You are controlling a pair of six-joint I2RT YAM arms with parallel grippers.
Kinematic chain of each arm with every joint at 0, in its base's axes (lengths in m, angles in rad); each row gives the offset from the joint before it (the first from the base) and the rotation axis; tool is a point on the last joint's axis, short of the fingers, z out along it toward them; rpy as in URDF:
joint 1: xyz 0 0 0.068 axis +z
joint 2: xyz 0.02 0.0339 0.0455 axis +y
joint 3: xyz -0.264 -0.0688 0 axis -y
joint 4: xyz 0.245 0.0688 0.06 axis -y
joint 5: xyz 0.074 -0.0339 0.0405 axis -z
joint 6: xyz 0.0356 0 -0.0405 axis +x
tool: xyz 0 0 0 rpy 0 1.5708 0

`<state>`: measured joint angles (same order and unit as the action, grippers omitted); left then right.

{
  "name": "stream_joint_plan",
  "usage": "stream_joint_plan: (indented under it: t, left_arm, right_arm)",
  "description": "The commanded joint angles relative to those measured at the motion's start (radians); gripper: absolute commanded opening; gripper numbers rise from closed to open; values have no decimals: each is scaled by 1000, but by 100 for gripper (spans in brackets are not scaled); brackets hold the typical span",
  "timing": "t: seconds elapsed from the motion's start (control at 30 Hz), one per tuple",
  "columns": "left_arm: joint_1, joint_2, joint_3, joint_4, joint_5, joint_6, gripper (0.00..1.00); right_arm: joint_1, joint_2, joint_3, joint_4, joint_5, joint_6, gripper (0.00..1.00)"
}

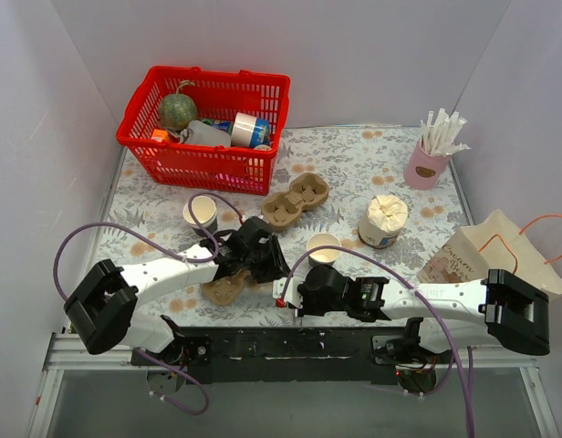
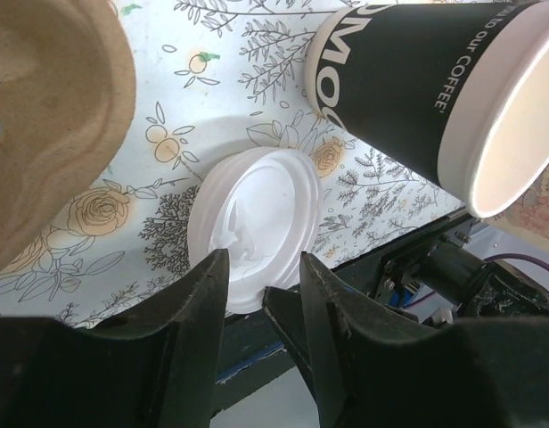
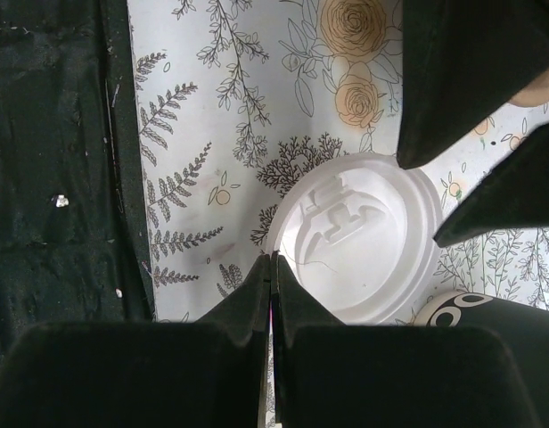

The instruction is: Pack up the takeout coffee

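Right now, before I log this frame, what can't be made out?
- Left wrist: white lid, near rim covered by fingers of the left gripper; contact unclear.
- Left wrist: dark cup, lettering cut off by top edge.
- Top view: red basket, contents partly hidden by its side.

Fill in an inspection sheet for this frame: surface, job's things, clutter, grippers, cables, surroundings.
Surface: floral tablecloth, no spills seen.
Job's things: dark-banded coffee cup open; white lid held up off the cloth beside it.
Clutter: red basket, cup carrier, second carrier, paper-topped tub, pink stick holder, paper bag, spare open cup.
Grippers: left gripper jaws apart over the lid's edge; right gripper jaws shut on the lid's rim.
Cables: purple cables loop over the cloth.
Surroundings: plain pale walls.
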<state>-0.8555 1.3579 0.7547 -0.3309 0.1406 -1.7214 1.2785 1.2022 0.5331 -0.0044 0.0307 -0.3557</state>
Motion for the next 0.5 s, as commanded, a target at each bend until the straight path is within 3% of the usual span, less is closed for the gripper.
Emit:
stream_joint_plan:
  t: [0.0, 0.47]
  left_arm:
    - [-16, 23, 60, -60, -64, 25, 36]
    - [-47, 61, 101, -132, -162, 5, 36]
  right_arm:
    - [10, 8, 38, 6, 6, -9, 1]
    - [12, 5, 39, 6, 6, -2, 1]
